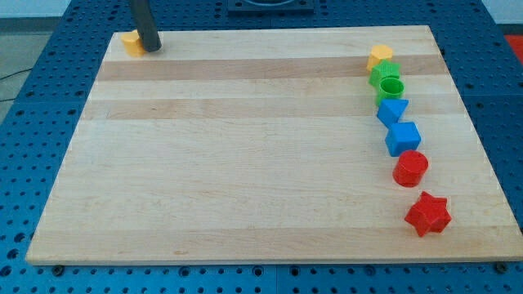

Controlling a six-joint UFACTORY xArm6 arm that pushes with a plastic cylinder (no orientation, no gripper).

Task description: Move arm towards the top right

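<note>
The tip [152, 48] rested at the board's [245, 163] top-left corner, touching a yellow block [131, 41]; the rod had no jaws to open or close. Its goal, the top right, held a yellow block [379, 56] heading a column; overshooting could scatter the green blocks [386, 79]

My tip [152, 47] sits at the board's [245, 163] top left, touching a yellow block [131, 41]. Down the view's right side runs a line: yellow block [380, 56], two green ones [384, 73] [391, 87], blue triangle [393, 110], blue cube [403, 137], red cylinder [410, 169], red star [428, 214].
</note>
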